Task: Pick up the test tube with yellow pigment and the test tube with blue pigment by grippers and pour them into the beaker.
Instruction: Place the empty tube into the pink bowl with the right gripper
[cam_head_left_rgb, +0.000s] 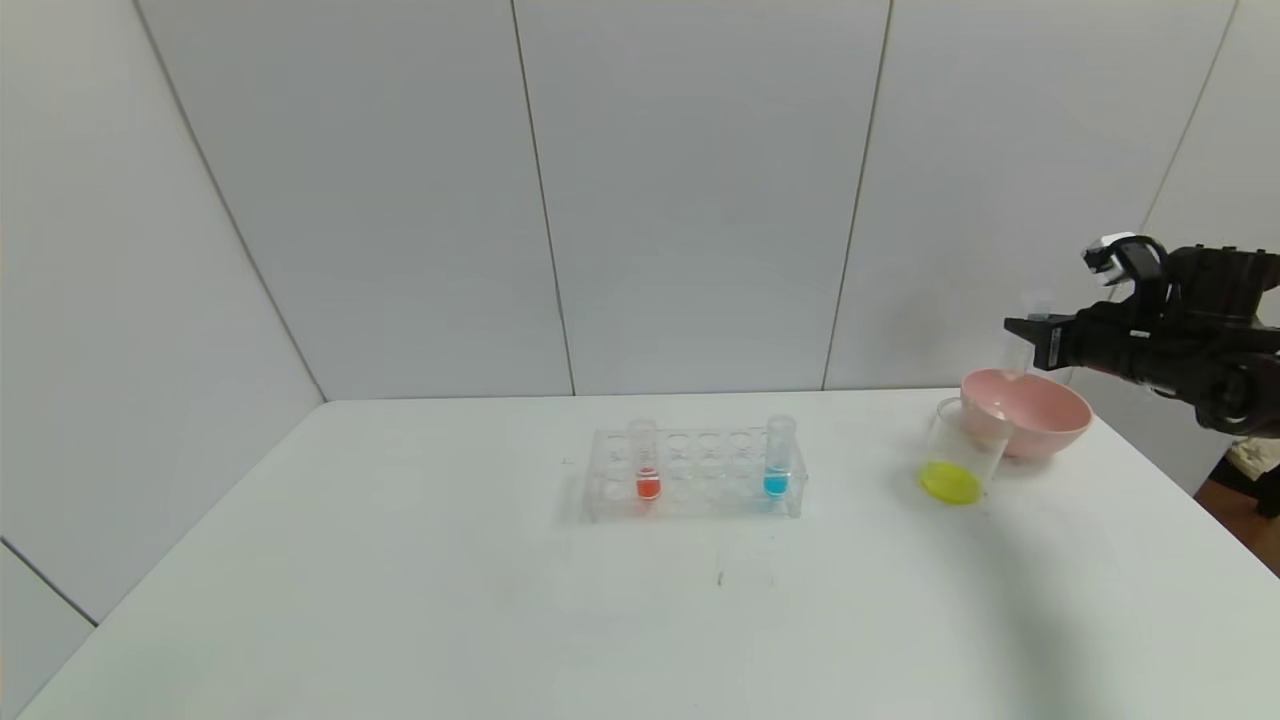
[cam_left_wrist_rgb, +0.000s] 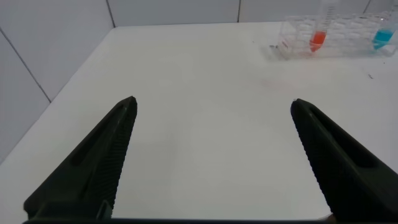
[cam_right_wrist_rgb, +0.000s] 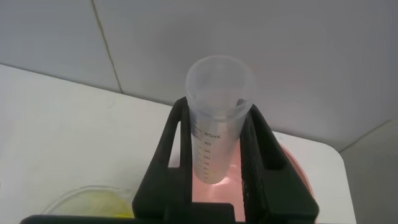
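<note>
While the right pincer (cam_right_wrist_rgb: 221, 155) grips an emptied clear graduated tube (cam_right_wrist_rgb: 219, 118) above the smooth pink bowl (cam_head_left_rgb: 1040, 425), its printed scale reads 45mL near the top and its long axis stands nearly upright, mouth up. The beaker (cam_head_left_rgb: 958, 452), clear and straight-walled, holds yellow liquid just beside the bowl on the white table (cam_head_left_rgb: 400, 600). The test tube with blue pigment (cam_head_left_rgb: 778, 458) stands upright in the transparent rack (cam_head_left_rgb: 695, 478), with a red-orange tube (cam_head_left_rgb: 645, 460). The left pincer (cam_left_wrist_rgb: 211, 155) hangs spread over the table.
</note>
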